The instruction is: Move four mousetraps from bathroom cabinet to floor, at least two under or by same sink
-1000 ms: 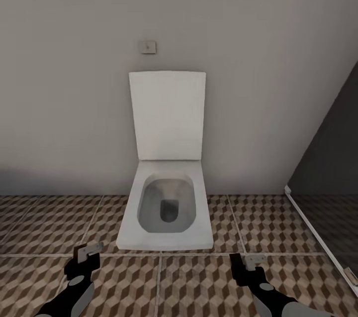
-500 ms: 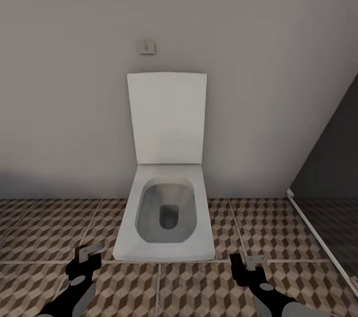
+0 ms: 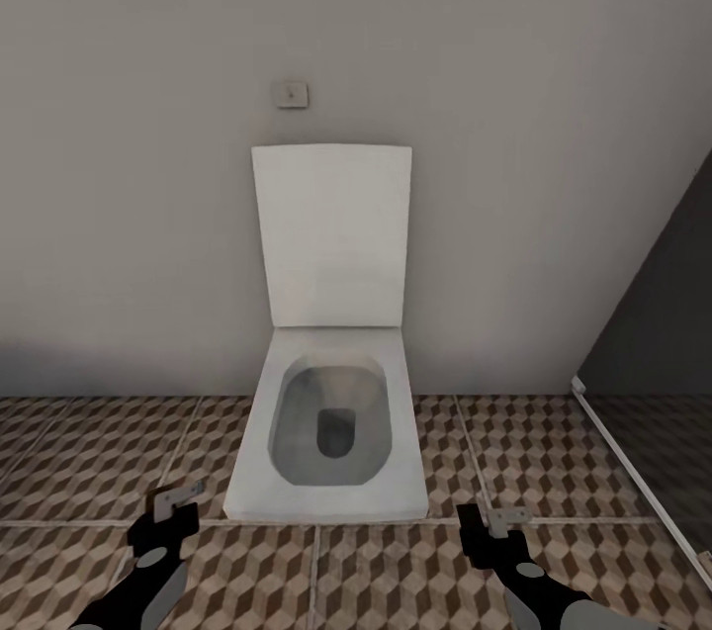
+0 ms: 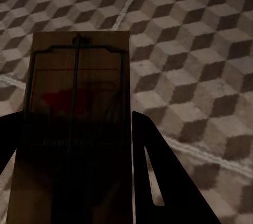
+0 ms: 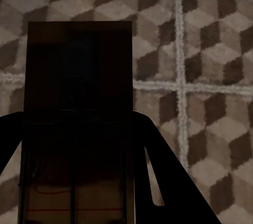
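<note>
Left gripper [image 3: 176, 503]: lower left of the head view, clamped on 1 mousetrap [image 4: 76, 124], a brown wooden board with a dark wire bar, held between the fingers [image 4: 158, 182] above the bathroom floor [image 3: 554, 452].
Right gripper [image 3: 494, 519]: lower right of the head view, closed around a second mousetrap [image 5: 76, 124], shadowed, over a grout crossing.
Toilet [image 3: 331, 432]: white, square, centre of the head view, lid raised against the grey wall [image 3: 514, 116].
Flush button [image 3: 291, 94]: on the wall, above the lid.
Glass panel [image 3: 653, 353]: dark, right edge of the frame.
</note>
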